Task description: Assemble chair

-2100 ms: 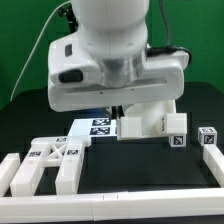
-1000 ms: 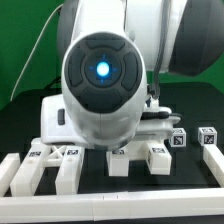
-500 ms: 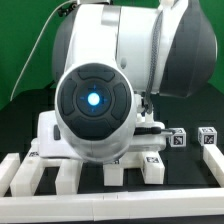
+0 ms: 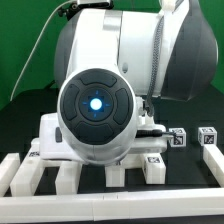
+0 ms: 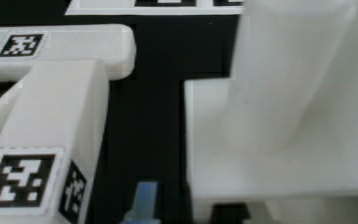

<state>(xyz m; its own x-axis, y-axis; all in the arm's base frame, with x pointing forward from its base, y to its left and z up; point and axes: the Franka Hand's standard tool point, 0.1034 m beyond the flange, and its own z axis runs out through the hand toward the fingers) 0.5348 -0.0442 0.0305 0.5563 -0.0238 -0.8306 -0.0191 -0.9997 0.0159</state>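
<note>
Over on the exterior view's left, the white border rail [image 4: 12, 172] runs along the edge. Tucked just inside it lies a tagged piece [image 4: 40, 153] of the chair, flat on the black worktop [image 4: 205, 112].

Moving to the middle, and there's the arm [image 4: 95, 110]! It is bent right down and fills most of what I can see, its blue light pointed my way. Two white feet [image 4: 115, 172] poke out below it on the worktop, one beside the other with a dark gap between. I judge them to be chair parts, but the arm hides whatever joins them above.

Now the wrist view. A tagged bar [image 5: 60, 100] lies on one side and a tall slab [image 5: 291, 100] rises close on the other, with a dark channel between them. The claw [image 5: 186, 208] shows only as two slivers at the frame's edge. I cannot tell whether it is spread or pinching that slab.

On to the exterior view's right. A small cube [image 4: 178, 138] with a tag sits just past the arm. A second cube [image 4: 207, 136] is a little further out, and the two are apart and joined to nothing.

So where does the build stand? By my reckoning, early to midway. The pieces lie spread across the worktop and nothing resembles a chair yet. Both cubes need fitting, and the left piece is waiting too.
</note>
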